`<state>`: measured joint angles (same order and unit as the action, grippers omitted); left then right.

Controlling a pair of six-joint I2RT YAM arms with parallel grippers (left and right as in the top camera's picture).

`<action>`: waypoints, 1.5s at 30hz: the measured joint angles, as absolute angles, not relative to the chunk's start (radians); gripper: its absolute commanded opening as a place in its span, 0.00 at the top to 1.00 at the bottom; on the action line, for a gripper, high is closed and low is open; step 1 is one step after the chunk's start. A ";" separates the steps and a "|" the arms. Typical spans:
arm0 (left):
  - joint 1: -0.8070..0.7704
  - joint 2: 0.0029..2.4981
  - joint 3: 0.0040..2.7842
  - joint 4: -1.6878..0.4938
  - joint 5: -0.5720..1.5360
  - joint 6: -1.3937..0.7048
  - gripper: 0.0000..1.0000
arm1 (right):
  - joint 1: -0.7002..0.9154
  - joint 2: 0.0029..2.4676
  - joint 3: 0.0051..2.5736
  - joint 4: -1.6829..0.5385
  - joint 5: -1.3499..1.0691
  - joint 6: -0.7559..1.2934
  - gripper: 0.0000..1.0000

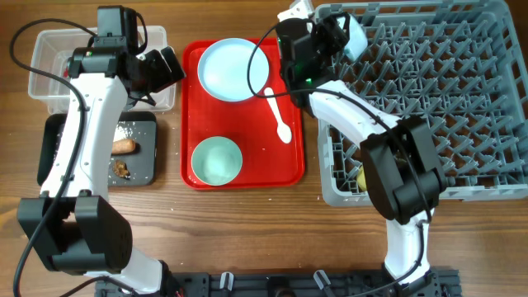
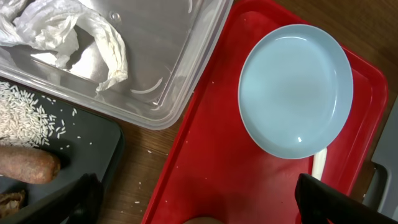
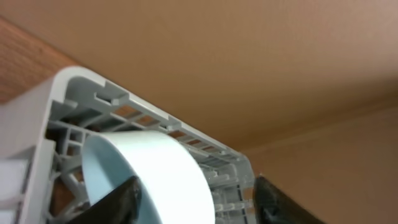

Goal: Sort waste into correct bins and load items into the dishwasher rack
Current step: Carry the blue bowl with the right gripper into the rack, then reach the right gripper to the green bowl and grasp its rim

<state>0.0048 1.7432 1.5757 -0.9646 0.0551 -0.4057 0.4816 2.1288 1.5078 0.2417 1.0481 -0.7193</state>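
Now we are loading the rack: our right gripper, opening around a pale blue bowl, is releasing it on edge over the dishwasher rack's ten-o'clock corner, so next, we judge, it must draw clear of the bowl, while our left gripper hangs wide open, empty.

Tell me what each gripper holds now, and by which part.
The left gripper holds nothing. A pale blue bowl sits between the jaws of the right gripper over the rack corner; they are opening to release it.
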 measured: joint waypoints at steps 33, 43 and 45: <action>0.005 1.743 1.575 -0.965 0.055 -0.406 0.00 | 0.566 1.919 1.456 -0.432 -0.471 0.301 0.35; 0.005 1.743 1.575 -0.965 0.055 -0.406 0.00 | 0.682 1.920 1.264 -0.453 -0.376 0.638 0.51; 0.005 1.743 1.575 -0.965 0.055 -0.406 0.00 | 0.691 1.921 1.264 -0.470 -0.356 0.664 0.58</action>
